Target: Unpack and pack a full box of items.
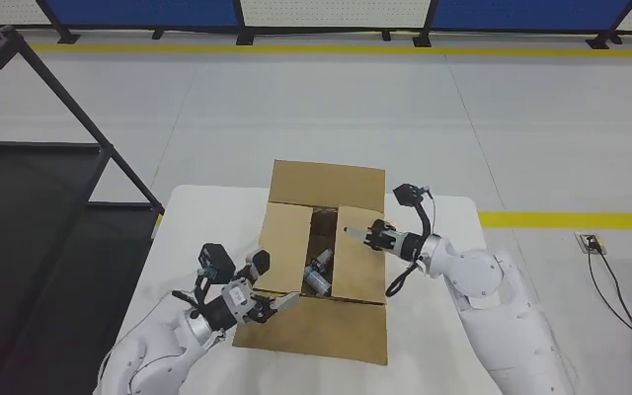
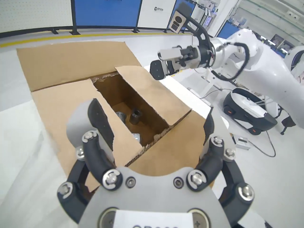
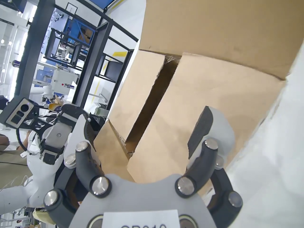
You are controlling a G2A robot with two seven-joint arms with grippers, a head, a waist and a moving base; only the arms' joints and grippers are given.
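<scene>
The brown cardboard box [image 1: 326, 183] sits centred on the white worktop [image 1: 197, 212], its flaps [image 1: 360, 267] half open over dark metal cylinders [image 2: 136, 115], likely dense and slippery, best pinched across their bodies; left claw [image 2: 152, 119] and right claw [image 3: 147, 124] both gape empty.

Brown cardboard box [image 1: 326, 184], side flaps part-closed, holds small items [image 1: 318, 273].

You had a white table [image 1: 197, 227] carrying a brown cardboard box [image 1: 286, 237], flaps open, one flap overhanging the far edge.
</scene>
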